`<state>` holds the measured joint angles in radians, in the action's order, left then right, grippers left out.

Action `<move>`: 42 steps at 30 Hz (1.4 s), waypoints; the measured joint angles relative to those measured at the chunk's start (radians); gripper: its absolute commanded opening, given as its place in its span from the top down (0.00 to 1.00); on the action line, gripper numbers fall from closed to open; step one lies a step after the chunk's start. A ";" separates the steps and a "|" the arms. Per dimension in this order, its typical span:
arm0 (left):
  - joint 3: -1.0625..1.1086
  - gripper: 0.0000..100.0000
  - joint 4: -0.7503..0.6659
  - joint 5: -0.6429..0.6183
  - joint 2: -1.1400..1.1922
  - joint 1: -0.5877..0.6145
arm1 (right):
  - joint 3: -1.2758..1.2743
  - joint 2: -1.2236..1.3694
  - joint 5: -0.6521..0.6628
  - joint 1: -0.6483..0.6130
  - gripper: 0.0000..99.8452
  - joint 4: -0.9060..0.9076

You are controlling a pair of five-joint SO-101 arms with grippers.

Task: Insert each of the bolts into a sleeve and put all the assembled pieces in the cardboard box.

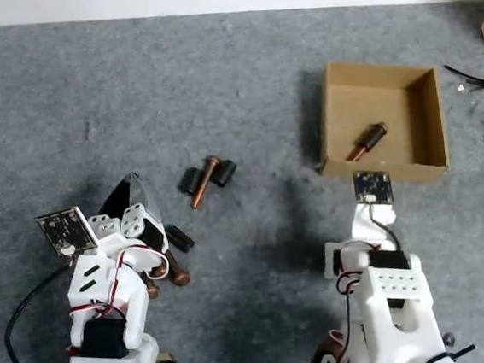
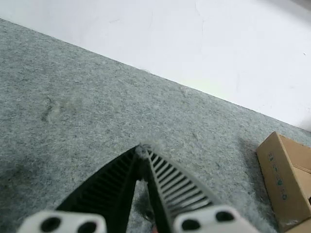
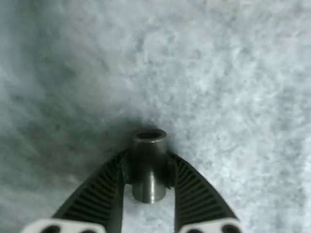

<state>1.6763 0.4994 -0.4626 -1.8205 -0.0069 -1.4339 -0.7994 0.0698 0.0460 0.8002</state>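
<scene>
The right gripper [image 3: 147,167] pinches a dark metal sleeve [image 3: 148,145] across its round wall, right at the fingertips. Small, rigid and smooth, the sleeve would probably roll or slip unless held at mid-length. The left gripper [image 2: 142,151] is pressed together on nothing, with bare grey mat beyond its tips.

— Where's the cardboard box [image 1: 384,170]?
— Far right of the table, with an assembled piece [image 1: 367,141] lying in it.
— And left of it?
— Mid-table, a bolt [image 1: 205,182] lies between the left sleeve [image 1: 190,181] and the right sleeve [image 1: 226,173]. Nearer the left arm is a lone sleeve [image 1: 180,238], with a second bolt [image 1: 177,273] just beside it.
</scene>
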 measured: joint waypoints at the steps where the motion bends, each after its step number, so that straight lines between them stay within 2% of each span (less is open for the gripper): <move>1: 0.000 0.99 0.000 0.000 0.000 0.000 | 0.000 0.000 0.011 0.014 1.00 0.006; 13: 0.000 0.99 0.000 0.000 0.000 0.000 | 0.012 0.000 0.032 0.040 1.00 0.037; 22: 0.000 0.99 0.000 0.000 0.000 0.000 | 0.195 0.012 -0.005 0.061 1.00 0.069; 27: 0.000 0.99 0.000 0.000 0.000 0.000 | 0.199 0.014 -0.005 0.063 1.00 0.069; 34: 0.000 0.99 0.000 0.000 0.000 0.000 | 0.091 0.014 0.000 0.258 1.00 0.069; 42: 0.000 0.99 0.000 0.000 0.000 0.000 | 0.046 0.000 0.284 0.494 1.00 0.064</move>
<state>1.6763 0.4994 -0.4626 -1.8205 -0.0069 -1.3878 -0.7994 0.3537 0.5401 0.8646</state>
